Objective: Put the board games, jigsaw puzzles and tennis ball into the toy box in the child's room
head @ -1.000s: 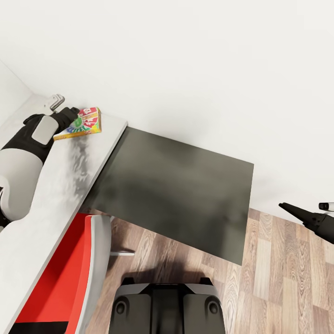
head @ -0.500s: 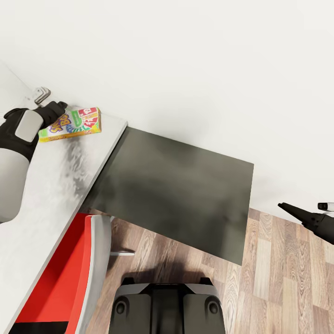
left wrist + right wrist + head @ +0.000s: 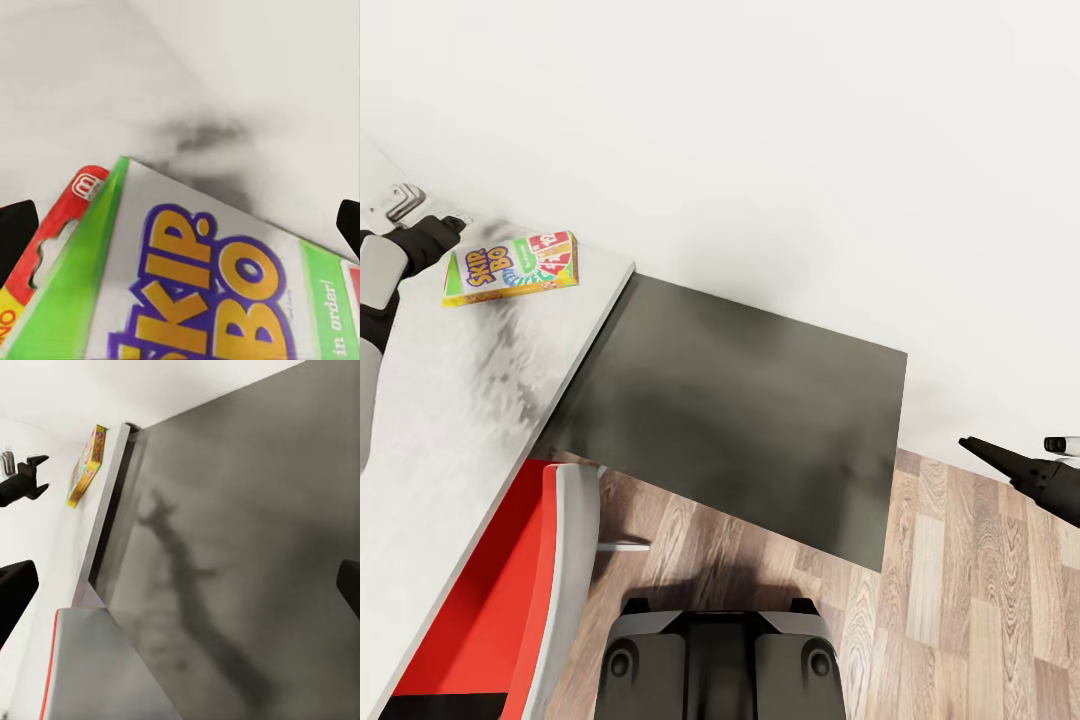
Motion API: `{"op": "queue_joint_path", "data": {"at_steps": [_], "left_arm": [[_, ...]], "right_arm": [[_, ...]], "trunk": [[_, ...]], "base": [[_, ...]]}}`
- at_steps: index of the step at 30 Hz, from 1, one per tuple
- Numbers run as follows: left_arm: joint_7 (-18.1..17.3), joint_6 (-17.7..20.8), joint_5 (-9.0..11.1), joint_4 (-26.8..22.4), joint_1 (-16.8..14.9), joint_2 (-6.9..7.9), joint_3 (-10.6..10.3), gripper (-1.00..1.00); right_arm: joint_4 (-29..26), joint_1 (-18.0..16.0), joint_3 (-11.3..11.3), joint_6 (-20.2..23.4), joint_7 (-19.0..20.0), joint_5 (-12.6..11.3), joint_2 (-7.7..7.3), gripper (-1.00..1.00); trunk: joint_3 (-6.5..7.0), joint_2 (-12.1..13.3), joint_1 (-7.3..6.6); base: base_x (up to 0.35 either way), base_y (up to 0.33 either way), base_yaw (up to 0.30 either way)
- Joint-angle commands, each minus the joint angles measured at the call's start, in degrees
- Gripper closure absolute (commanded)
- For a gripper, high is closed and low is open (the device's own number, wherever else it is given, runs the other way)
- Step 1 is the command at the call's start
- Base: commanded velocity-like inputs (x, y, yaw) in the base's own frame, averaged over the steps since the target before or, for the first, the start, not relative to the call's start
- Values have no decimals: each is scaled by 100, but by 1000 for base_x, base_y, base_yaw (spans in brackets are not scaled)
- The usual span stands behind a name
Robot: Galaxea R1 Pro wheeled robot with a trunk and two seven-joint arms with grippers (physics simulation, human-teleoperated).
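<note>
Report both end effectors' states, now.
Left end effector: open, holding nothing, just clear of the Skip-Bo box lying on the table.
Right end effector: open, empty, over the floor.

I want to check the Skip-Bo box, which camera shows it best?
The head view: the whole Skip-Bo box lies flat on the table. The left wrist view shows only part of its cover, close up; the right wrist view shows it small and edge-on.
</note>
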Motion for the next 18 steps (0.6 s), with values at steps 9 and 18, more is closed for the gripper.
{"op": "queue_joint_path", "data": {"at_steps": [9, 18], "left_arm": [[64, 29, 63, 10, 159, 369, 43, -100], [71, 25, 74, 49, 318, 475, 97, -100]], "right_arm": [[0, -4, 10, 27, 18, 1, -4, -100], [0, -6, 26, 27, 23, 1, -19, -100]], "trunk": [[-6, -9, 3], [-6, -9, 3]], "base": [[0, 0, 0], [0, 0, 0]]}}
